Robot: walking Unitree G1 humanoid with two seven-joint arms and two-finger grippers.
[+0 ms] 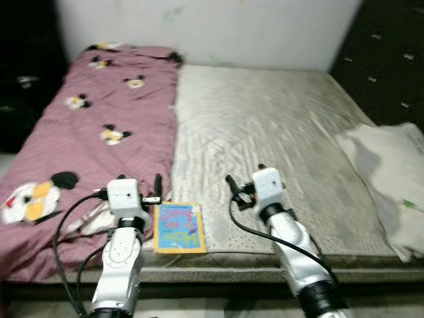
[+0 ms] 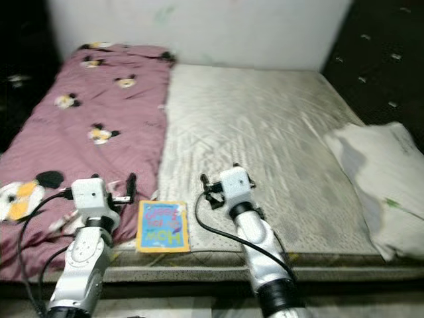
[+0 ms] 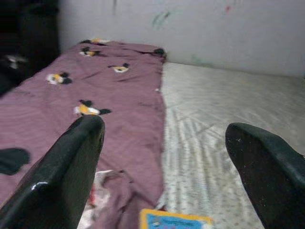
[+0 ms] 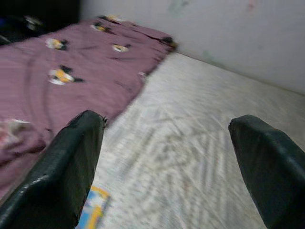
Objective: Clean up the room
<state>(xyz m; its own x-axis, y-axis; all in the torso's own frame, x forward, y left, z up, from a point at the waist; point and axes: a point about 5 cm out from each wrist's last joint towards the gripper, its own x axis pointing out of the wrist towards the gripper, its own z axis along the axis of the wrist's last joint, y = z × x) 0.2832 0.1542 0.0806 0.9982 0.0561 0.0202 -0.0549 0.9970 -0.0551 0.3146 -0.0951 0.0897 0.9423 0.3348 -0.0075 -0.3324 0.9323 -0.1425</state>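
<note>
Item: picture book (image 1: pixel 177 227), flat at mattress (image 1: pixel 278 132) edge beside maroon blanket (image 1: pixel 99 132). Probably light, thin, stiff; pinch an edge. My left gripper (image 3: pixel 167 157) and right gripper (image 4: pixel 167 157): spread wide, empty.

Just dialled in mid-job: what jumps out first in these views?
The pink cartoon-mouse blanket covers the left side of the bare grey mattress. A bright yellow-edged book lies at the near edge, between the open left gripper and open right gripper. A white pillow sits at the right.
</note>
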